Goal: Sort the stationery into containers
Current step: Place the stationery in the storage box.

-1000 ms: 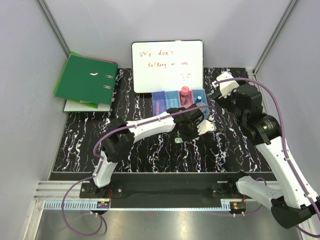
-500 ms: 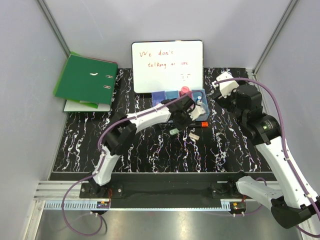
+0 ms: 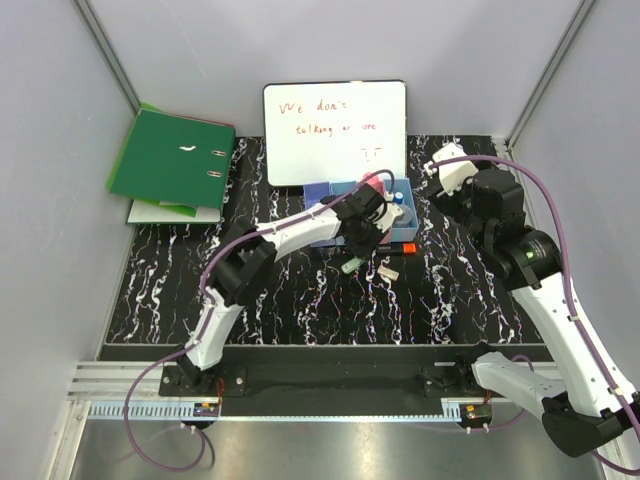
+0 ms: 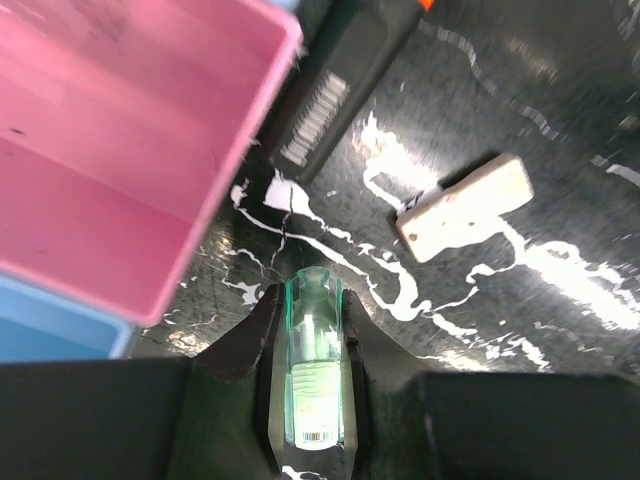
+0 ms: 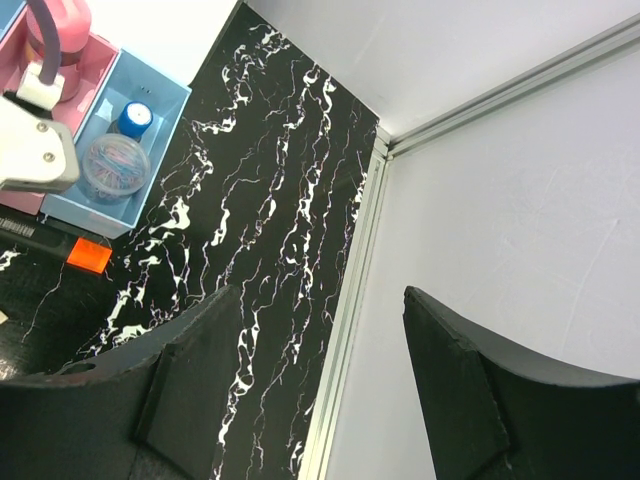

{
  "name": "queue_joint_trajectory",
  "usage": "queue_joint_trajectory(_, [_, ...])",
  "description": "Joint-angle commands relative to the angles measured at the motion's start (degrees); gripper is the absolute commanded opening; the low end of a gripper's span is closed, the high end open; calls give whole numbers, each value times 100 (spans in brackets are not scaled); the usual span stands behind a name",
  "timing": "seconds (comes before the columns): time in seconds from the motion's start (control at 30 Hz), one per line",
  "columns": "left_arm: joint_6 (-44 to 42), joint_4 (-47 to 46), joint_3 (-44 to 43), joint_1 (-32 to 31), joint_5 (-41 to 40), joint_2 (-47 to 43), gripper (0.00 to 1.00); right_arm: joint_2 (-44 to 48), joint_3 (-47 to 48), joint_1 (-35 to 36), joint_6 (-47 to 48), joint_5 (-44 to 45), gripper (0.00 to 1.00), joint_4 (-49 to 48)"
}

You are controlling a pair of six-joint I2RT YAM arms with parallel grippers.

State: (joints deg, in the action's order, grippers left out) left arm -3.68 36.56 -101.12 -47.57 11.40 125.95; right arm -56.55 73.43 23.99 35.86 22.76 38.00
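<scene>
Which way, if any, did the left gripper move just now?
Yes, it moved. The left gripper, holding a green highlighter, went leftward and toward the whiteboard, and now overlaps the row of bins.

Seen from above, the left arm (image 3: 300,232) hides much of the containers (image 3: 321,191); at the left wrist the pink bin (image 4: 130,130) and black barcoded pen (image 4: 335,90) run off the top edge, the green highlighter (image 4: 313,350) has its rear end lost between the fingers (image 4: 240,340), and the whiteboard (image 3: 335,130) is out of view.
</scene>
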Motion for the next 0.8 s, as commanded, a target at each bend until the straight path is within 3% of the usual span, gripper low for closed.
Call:
queue_joint_trajectory(0.0, [351, -210, -487, 99, 47, -738, 0, 13, -4, -26, 0, -141, 74, -267])
queue_joint_trajectory(0.37, [1299, -649, -865, 643, 442, -870, 0, 224, -109, -26, -17, 167, 74, -232])
queue_joint_trajectory(0.77, [2082, -1344, -1314, 1478, 600, -194, 0, 22, -101, -26, 9, 70, 74, -196])
